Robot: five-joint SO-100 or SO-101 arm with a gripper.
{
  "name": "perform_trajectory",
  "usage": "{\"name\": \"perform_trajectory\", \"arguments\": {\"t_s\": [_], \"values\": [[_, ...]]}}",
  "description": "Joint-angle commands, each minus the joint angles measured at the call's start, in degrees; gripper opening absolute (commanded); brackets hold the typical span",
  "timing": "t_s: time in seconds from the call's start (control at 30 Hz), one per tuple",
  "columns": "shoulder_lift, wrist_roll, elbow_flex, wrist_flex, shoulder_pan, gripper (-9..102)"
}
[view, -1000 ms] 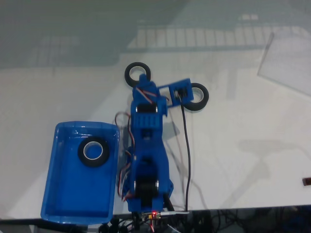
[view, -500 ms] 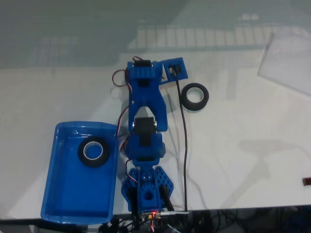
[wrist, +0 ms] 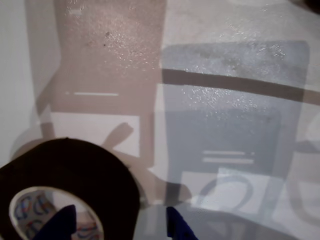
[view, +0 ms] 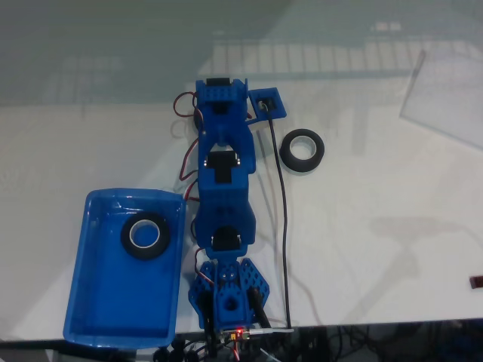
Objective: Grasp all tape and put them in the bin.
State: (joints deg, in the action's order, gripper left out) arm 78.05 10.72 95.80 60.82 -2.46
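White glossy worktop (view: 362,226) reflecting ceiling. Blue bin (view: 98,302) sitting at left in fixed view, holding one tape roll (view: 146,236). Second roll (view: 302,151) lying right of arm (view: 225,196), which is stretching away from base. Wrist view: fingers (wrist: 177,227) spread, straddling wall of third roll (wrist: 75,175), not clamping it.

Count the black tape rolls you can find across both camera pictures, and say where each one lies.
3. One tape roll lies inside the blue bin. One lies on the table right of the arm in the fixed view. One sits at the gripper fingertips in the wrist view, beneath the arm.
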Motion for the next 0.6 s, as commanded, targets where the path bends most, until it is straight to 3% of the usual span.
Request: {"name": "perform_trajectory", "arguments": {"t_s": [0.0,0.07,0.2,0.57], "values": [[-0.8,0.8,-4.0,0.3,0.4,21],[-1.4,1.1,-4.3,0.3,0.4,19],[-1.7,2.7,-4.4,0.3,0.9,0],[5.0,2.0,-2.7,0.3,1.0,0]]}}
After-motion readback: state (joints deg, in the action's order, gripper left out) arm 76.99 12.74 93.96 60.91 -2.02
